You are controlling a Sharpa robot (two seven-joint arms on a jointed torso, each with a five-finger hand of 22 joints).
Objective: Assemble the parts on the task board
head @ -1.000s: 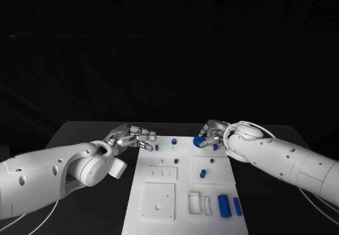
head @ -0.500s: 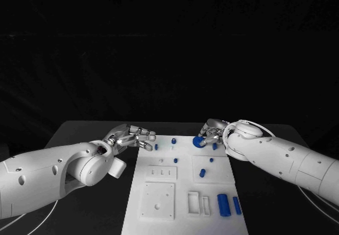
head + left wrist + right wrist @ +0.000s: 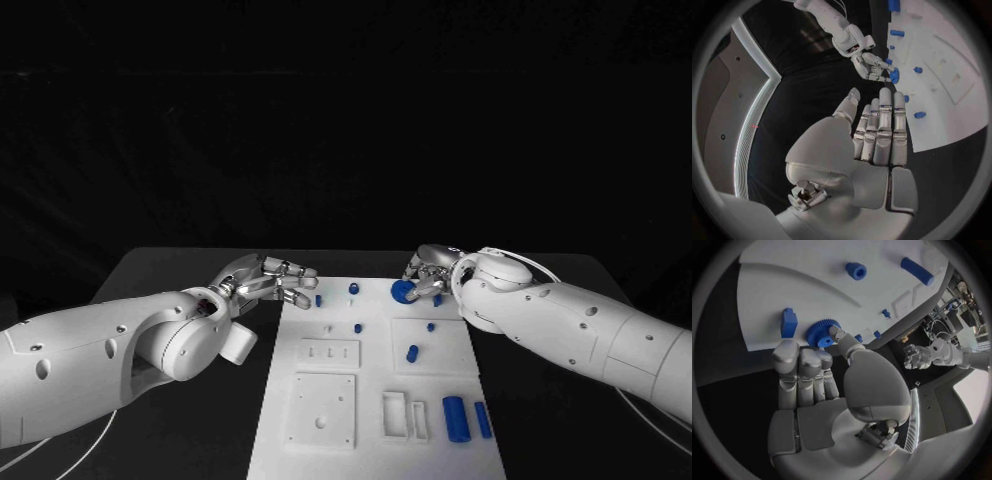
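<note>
The white task board (image 3: 378, 400) lies in the middle of the black table. At its far right corner my right hand (image 3: 433, 272) pinches a blue gear (image 3: 402, 291) between thumb and fingers. The right wrist view has the gear (image 3: 821, 333) at the fingertips, beside a blue block (image 3: 788, 322) on the board. My left hand (image 3: 274, 279) hovers at the board's far left corner, fingers straight and together, holding nothing (image 3: 879, 132). The left wrist view also catches the right hand (image 3: 869, 64) with the gear (image 3: 894, 75).
Small blue pegs (image 3: 353, 288) (image 3: 358, 327) (image 3: 414, 352) stand on the far half of the board. Two long blue bars (image 3: 456, 418) (image 3: 485, 420) lie at its near right, beside white slots (image 3: 395, 415). Bare black table flanks the board.
My right hand has stayed in place with the gear. The left hand has stayed where it was.
</note>
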